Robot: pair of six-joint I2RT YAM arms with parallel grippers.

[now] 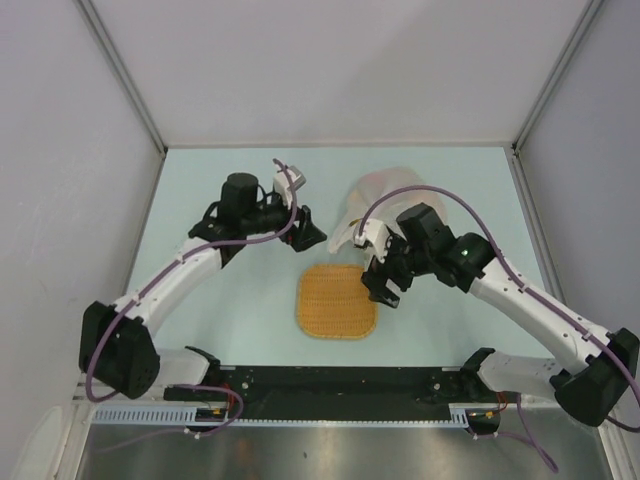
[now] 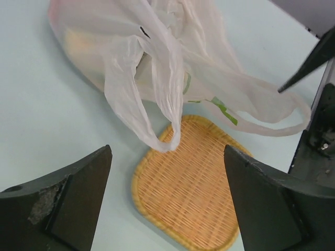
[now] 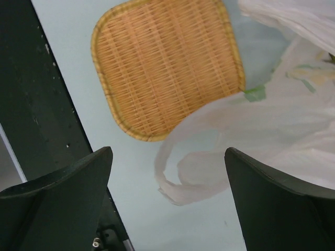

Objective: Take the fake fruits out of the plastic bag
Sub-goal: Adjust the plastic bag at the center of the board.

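We judge the task barely begun: the plastic bag (image 1: 385,190) lies crumpled at one o'clock of the woven mat (image 1: 337,300), the fake fruits (image 2: 78,42) dim inside it, none out, while the left gripper (image 2: 167,151) and right gripper (image 3: 167,151) gape empty above the pale green surface (image 1: 230,300) between white walls (image 1: 330,70).

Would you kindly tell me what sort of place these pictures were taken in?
Probably a lab test cell: plain grey walls box in a pale table, a left arm and right arm are mounted at its near edge, with a plastic bag and woven mat as props.
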